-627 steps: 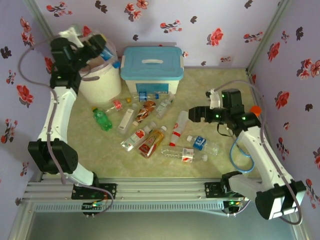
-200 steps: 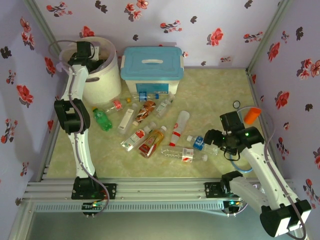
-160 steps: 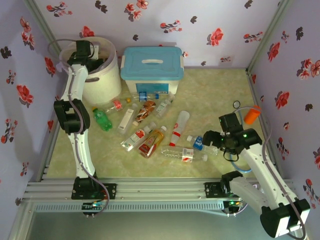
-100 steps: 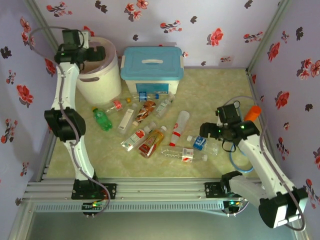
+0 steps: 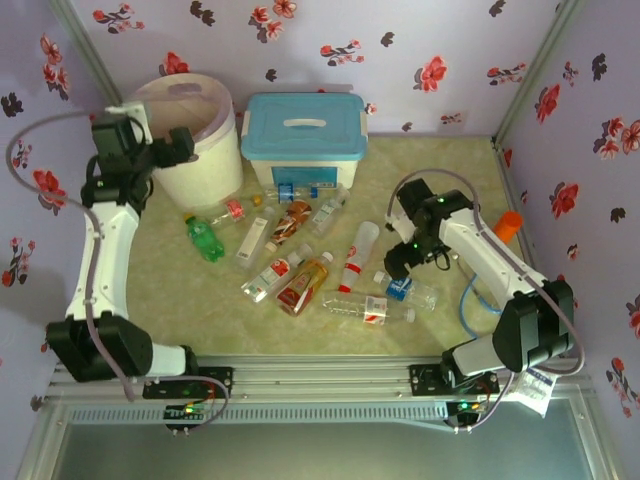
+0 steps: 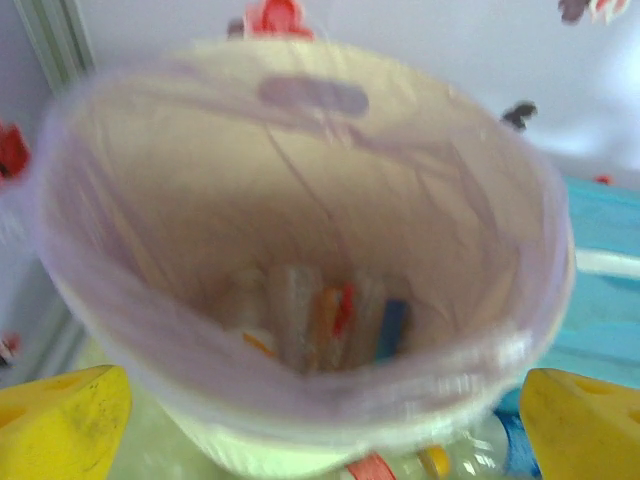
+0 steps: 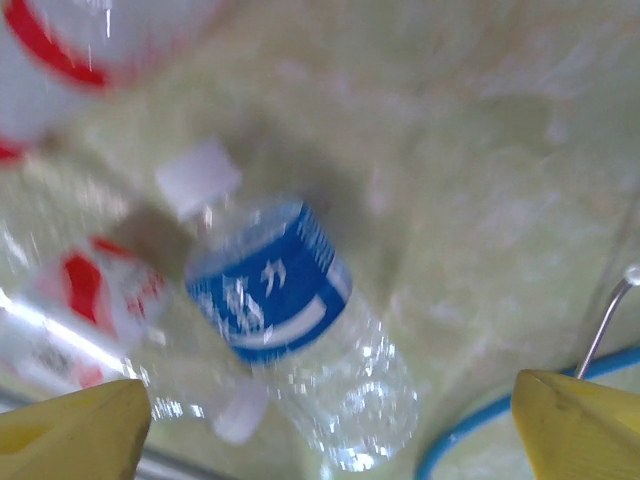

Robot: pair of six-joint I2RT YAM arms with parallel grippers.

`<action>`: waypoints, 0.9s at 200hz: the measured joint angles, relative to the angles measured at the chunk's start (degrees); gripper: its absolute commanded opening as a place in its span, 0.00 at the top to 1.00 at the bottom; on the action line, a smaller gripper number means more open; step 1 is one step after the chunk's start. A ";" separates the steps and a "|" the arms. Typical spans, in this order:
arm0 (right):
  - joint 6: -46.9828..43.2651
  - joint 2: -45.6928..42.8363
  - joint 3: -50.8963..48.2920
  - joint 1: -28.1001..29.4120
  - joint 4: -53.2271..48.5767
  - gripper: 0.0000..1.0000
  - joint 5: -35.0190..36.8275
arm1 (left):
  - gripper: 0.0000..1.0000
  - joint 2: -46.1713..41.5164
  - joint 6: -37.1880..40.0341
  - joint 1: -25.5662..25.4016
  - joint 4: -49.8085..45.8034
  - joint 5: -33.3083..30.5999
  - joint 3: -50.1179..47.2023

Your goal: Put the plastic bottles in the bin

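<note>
Inside the bin [image 6: 130, 300], I see several bottles [image 6: 320, 325] lying at the bottom; my left gripper [image 6: 320, 420] hangs wide open above its near rim. Well to the bin's right, my right gripper [image 7: 330, 430] gapes empty over a blue-labelled bottle [image 7: 270, 295].

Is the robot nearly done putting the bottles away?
Not yet. A few bottles lie in the bin. Both grippers are open and empty: the left gripper at the bin, the right gripper above a blue-label bottle. About a dozen loose bottles lie on the table.
</note>
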 measured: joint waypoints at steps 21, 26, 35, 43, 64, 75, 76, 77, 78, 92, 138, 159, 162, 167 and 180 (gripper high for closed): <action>-2.91 -0.07 -2.93 0.00 -2.08 0.11 0.83 | 0.00 -2.14 -2.19 -2.51 1.33 1.51 -5.05; -3.37 -0.09 -3.80 0.00 -2.05 0.11 1.03 | 0.00 -2.27 -2.54 -3.08 1.60 1.88 -5.53; -4.22 -0.02 -5.14 0.00 -2.19 0.10 1.22 | 0.00 -2.51 -3.04 -3.98 2.19 2.49 -6.29; -4.87 0.31 -5.62 0.15 -2.71 0.09 1.27 | 0.00 -3.06 -3.69 -4.50 2.80 3.13 -7.06; -5.99 2.10 -5.60 0.50 -2.99 0.08 1.14 | 0.00 -6.36 -5.55 -4.79 4.59 4.96 -10.34; -6.69 3.23 -5.60 0.55 -2.89 0.08 0.76 | 0.00 -8.39 -6.40 -4.79 5.03 5.77 -11.74; -6.82 3.37 -5.60 0.57 -2.86 0.08 0.72 | 0.00 -8.61 -6.45 -4.79 5.07 5.92 -11.87; -6.86 3.43 -5.60 0.57 -2.86 0.08 0.72 | 0.00 -8.72 -6.47 -4.79 5.07 5.95 -11.93; -6.93 3.56 -5.60 0.59 -2.84 0.08 0.68 | 0.00 -8.85 -6.56 -4.79 5.07 5.95 -11.98; -7.78 4.74 -5.62 0.74 -2.19 0.08 0.39 | 0.00 -10.49 -7.23 -4.81 5.18 6.84 -12.24; -9.46 7.87 -7.15 0.85 1.68 0.07 0.13 | 0.00 -11.58 -7.48 -4.79 5.57 7.91 -12.39; -9.97 8.15 -7.89 0.72 2.84 0.07 -0.42 | 0.00 -11.58 -7.50 -4.79 5.66 8.13 -12.96; -10.01 8.20 -7.93 0.66 2.97 0.07 -0.52 | 0.00 -11.58 -7.50 -4.79 5.64 8.24 -13.03; -10.03 8.28 -7.98 0.46 3.15 0.07 -0.70 | 0.00 -11.58 -7.52 -4.79 5.66 8.28 -13.11; -10.05 8.83 -8.00 0.04 3.82 0.07 -1.22 | 0.00 -11.58 -7.67 -4.79 5.84 8.35 -13.31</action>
